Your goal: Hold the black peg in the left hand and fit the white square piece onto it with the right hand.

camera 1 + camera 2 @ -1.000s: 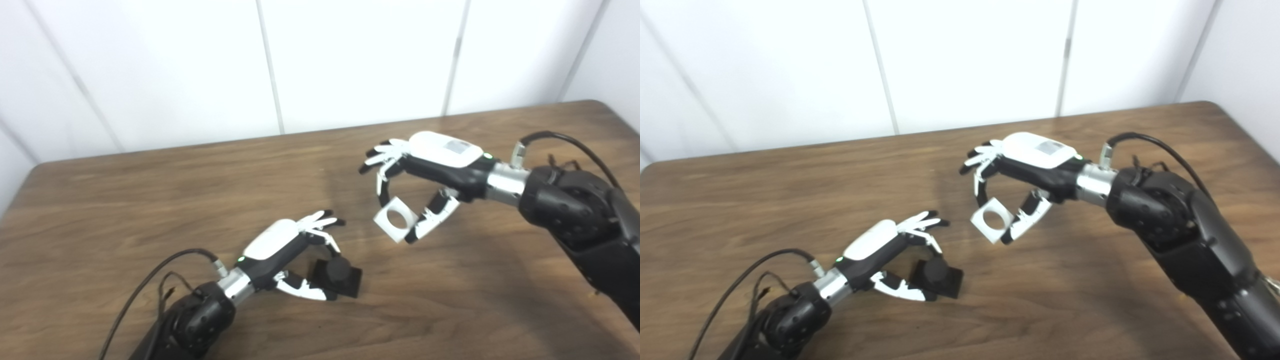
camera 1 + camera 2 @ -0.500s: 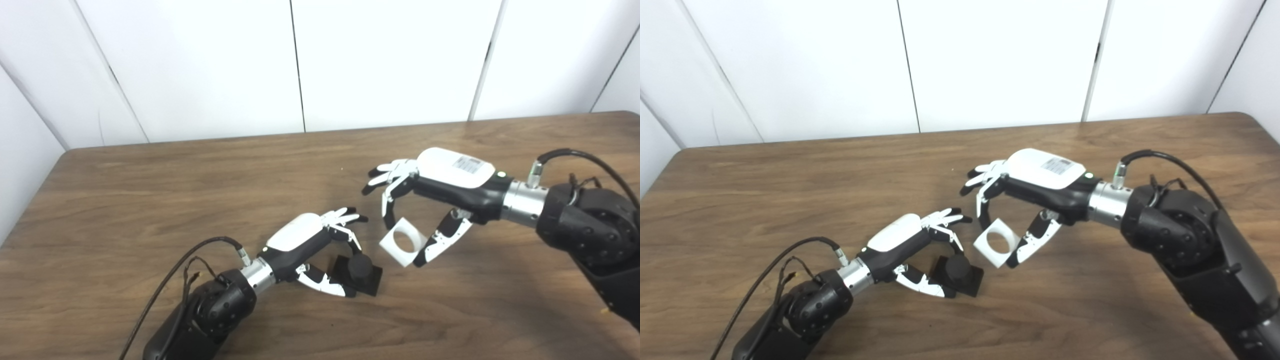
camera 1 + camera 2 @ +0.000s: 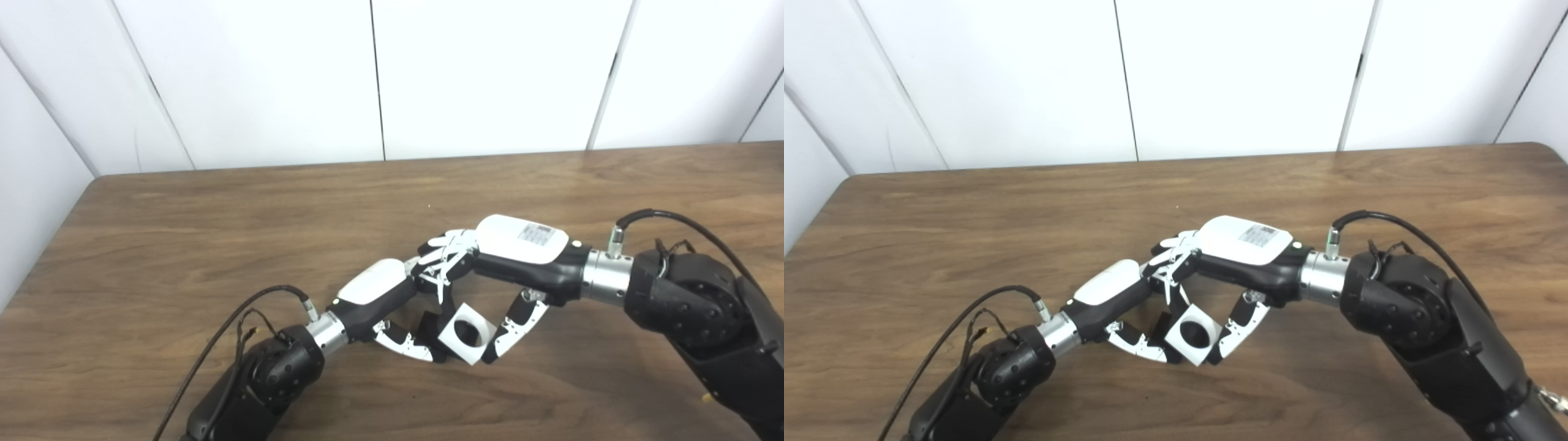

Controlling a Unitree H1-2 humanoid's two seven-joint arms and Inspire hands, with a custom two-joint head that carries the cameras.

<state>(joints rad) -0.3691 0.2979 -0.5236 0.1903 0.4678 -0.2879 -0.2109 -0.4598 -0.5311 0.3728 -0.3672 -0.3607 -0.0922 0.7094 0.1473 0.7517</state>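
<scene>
Right robot hand (image 3: 514,257) pinches the white square piece (image 3: 465,334) between thumb below and fingers (image 3: 442,269) above, with the round hole facing the cameras and dark material visible through it. Left robot hand (image 3: 383,297) is curled around the black peg (image 3: 1160,326), of which only a corner of the base shows beside the white piece; the shaft itself is hidden, so whether it has entered the hole cannot be told. Both parts sit low over the wooden counter (image 3: 184,245), and the fingers of the two hands overlap directly above the joint. Principal risk, in my judgement, is misalignment: the white piece is held tilted on one corner, and if its hole axis does not match the peg, further pushing would jam it on the peg's rim or cock it sideways. A second risk is finger interference, since the crossed fingertips could snag and disturb either grip. Third, the left hold appears to be a light fingertip pinch on the base; a push from the right could rotate or slide the peg out of it, dropping the part onto the counter. Occlusion of the contact point by both hands leaves little visual confirmation of seating.
</scene>
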